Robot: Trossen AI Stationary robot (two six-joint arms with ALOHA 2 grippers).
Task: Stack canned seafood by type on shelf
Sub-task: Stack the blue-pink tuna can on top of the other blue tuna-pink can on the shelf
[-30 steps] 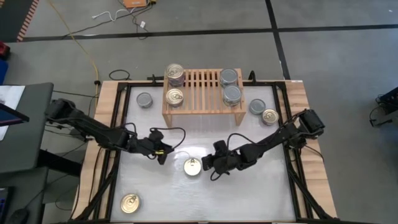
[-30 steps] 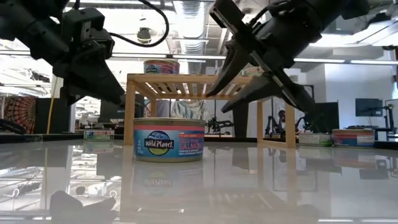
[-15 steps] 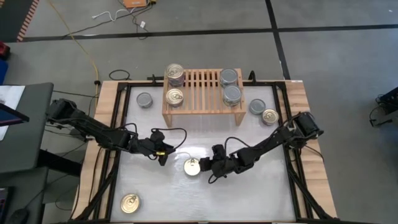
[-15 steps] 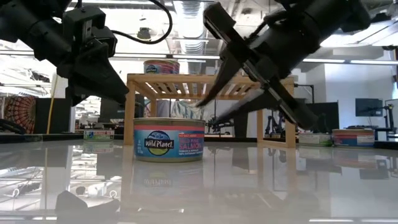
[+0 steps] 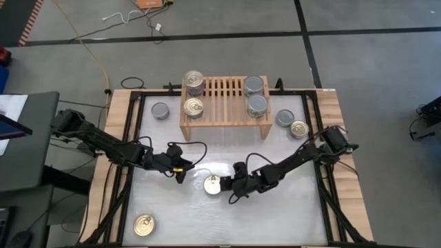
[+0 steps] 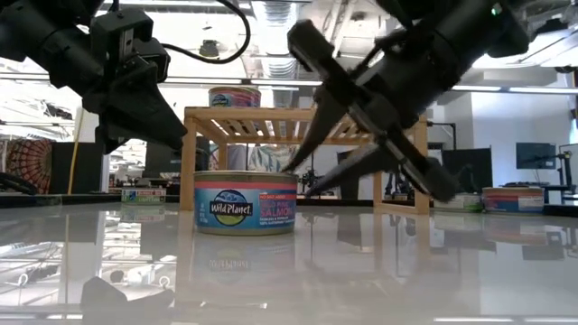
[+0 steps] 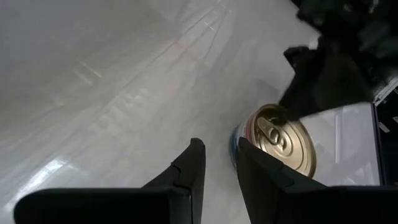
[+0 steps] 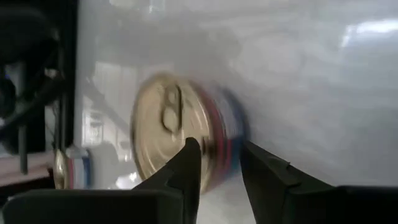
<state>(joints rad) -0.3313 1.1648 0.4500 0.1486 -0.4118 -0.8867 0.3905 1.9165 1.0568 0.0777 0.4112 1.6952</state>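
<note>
Four tins stand on the shelf [image 5: 224, 101] at the far side of the bench [image 5: 289, 207], gold-topped left, silver-topped right. One gold-topped salmon tin [image 5: 213, 184] sits mid-bench; the right pincer [image 5: 229, 187], fingers apart, hangs just beside its right. The left pincer [image 5: 180, 171], fingers nearly together, hovers near its left.

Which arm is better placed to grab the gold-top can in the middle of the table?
Right. The right pincer is open, right beside the gold-top can and aimed at it. The left pincer sits farther off with its fingers nearly together.
</note>
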